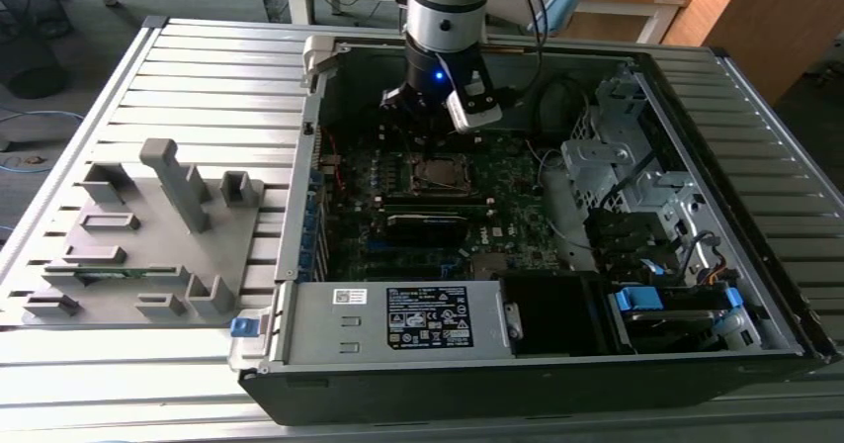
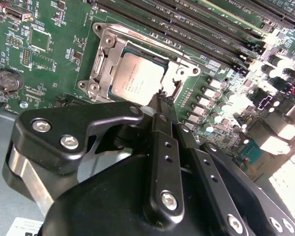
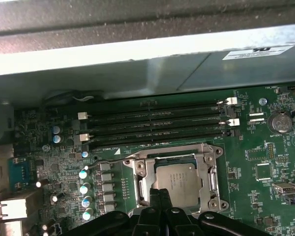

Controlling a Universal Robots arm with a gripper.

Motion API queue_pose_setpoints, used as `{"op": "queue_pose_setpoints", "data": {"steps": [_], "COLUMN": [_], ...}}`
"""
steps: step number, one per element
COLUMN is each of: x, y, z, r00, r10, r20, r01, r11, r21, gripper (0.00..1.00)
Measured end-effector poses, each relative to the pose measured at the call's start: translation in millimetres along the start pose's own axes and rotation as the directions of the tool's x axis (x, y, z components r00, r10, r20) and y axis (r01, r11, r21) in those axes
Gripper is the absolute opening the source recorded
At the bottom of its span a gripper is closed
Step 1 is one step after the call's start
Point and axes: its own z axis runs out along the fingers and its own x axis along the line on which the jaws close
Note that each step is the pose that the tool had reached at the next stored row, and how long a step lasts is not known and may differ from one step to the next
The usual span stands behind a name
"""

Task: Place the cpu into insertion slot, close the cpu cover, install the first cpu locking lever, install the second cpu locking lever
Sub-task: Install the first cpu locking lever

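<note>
Reaching down into the open computer case (image 1: pixel 306 166) on the slatted table (image 1: pixel 198 77), the gripper (image 1: pixel 417 117) hangs close above the insertion slot (image 1: pixel 440 173) on the motherboard (image 1: pixel 382 181). Exterior view: jaws lost in shadow. A grey fixture tray (image 1: pixel 145 235) sits at the exterior view's left, well apart from the case.

Second wrist view: jaws closed, fingers pressed together, nothing seen between them. The gripper (image 2: pixel 161 100) tip is at the edge of the cpu (image 2: pixel 136 78); contact cannot be judged. The cpu lies flat in the slot, with the cpu cover (image 2: pixel 187 70) down and framing it. The gripper body hides the board beneath it.

First wrist view: the closed jaws overlap one edge of the cpu (image 3: pixel 179 181). The memory slots (image 3: pixel 152 129) run just beside the socket, and the case wall (image 3: pixel 137 54) rises beyond them.
</note>
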Motion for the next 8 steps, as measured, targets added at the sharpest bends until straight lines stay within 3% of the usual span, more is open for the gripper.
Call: {"op": "queue_pose_setpoints", "data": {"steps": [8], "x": [0.9], "y": [-0.1], "z": [0.0], "r00": [1.0], "r10": [0.0], "r20": [0.0003], "r01": [0.0], "r11": [1.0], "r21": [-0.0002], "gripper": [0.11]}}
